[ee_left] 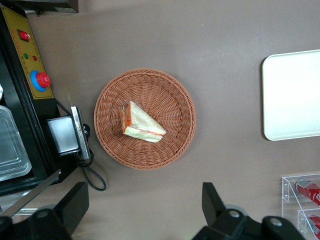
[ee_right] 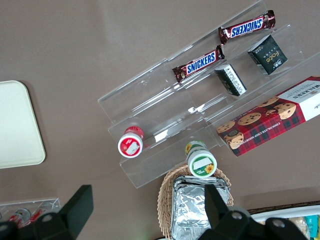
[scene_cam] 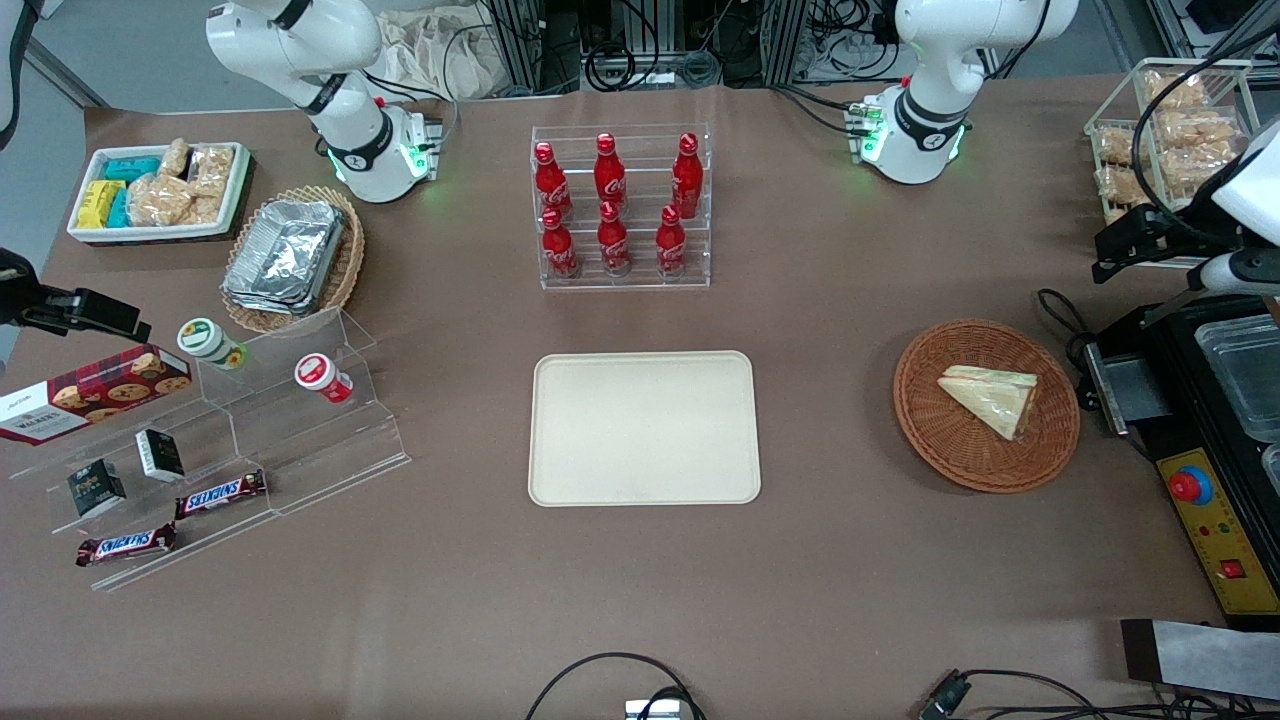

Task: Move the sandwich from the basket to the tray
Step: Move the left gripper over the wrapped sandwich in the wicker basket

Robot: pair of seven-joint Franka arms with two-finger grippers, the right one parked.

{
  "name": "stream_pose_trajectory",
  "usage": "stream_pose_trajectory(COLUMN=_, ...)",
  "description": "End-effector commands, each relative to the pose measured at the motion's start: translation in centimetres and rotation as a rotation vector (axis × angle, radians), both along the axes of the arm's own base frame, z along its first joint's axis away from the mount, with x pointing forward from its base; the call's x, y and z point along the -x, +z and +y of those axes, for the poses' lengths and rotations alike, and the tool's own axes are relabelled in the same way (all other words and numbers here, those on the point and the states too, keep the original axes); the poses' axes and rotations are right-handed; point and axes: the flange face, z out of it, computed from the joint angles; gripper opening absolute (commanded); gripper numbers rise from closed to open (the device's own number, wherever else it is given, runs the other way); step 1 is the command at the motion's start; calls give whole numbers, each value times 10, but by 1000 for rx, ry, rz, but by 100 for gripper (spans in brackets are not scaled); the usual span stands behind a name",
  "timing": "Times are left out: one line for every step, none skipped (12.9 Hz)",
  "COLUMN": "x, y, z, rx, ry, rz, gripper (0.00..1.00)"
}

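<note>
**Ana:** Brown paper covers the whole table [scene_cam: 820, 560], and the biggest task piece on it is the cream-beige tray [scene_cam: 644, 428], lying flat with nothing on it, nearer the front camera than the clear rack of red cola bottles [scene_cam: 620, 205].

**Ben:** And the round reddish-brown wicker basket [scene_cam: 986, 404]?

**Ana:** It sits well apart from the tray, toward the working arm's end of the table, just beside the black machine with the yellow control panel [scene_cam: 1215, 520]. The wrapped sandwich [scene_cam: 990, 396] lies inside it, a pale triangular wedge with orange and green filling along one edge, resting on the weave and touching nothing else.

**Ben:** Where is the gripper [ee_left: 145, 212]?

**Ana:** High above the table, hanging over bare paper near the basket rather than straight over it. In the left wrist view its two dark fingers [ee_left: 212, 202] are spread wide with nothing between them, and the sandwich [ee_left: 142, 123] shows clear of both.

**Ben:** So which step is this?

**Ana:** I'd judge the approach has barely begun; nothing is picked. The next move calls for centring over the wedge, descending into the basket [ee_left: 145, 119], and closing across the bread's flat faces. The soft bread and slippery wrap suggest a gentle squeeze, then a lift clear of the rim before travelling to the tray [ee_left: 292, 95].
</note>
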Motion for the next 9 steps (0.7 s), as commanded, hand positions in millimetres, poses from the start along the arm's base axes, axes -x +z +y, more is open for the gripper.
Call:
stream_pose_trajectory(x=-3, y=3, z=-2, rx=-20, ry=-1, rz=9, gripper=100)
stream_pose_trajectory(x=-5, y=0, z=-2, rx=-20, ry=9, rz=13, gripper=100)
stream_pose_trajectory(x=-6, y=-1, z=-2, rx=-21, ry=14, rz=16, gripper=100)
stream_pose_trajectory(x=-6, y=-5, z=-2, rx=-22, ry=15, rz=25, gripper=100)
stream_pose_trajectory(x=-8, y=-15, z=1, rx=-24, ry=58, rz=45, gripper=100)
stream_pose_trajectory(x=-13, y=-30, z=2, rx=-28, ry=120, rz=71, gripper=100)
stream_pose_trajectory(x=-16, y=-43, z=5, rx=-29, ry=134, rz=84, gripper=100)
stream_pose_trajectory(x=-17, y=-59, z=7, rx=-28, ry=147, rz=88, gripper=100)
stream_pose_trajectory(x=-15, y=-76, z=8, rx=-24, ry=164, rz=91, gripper=100)
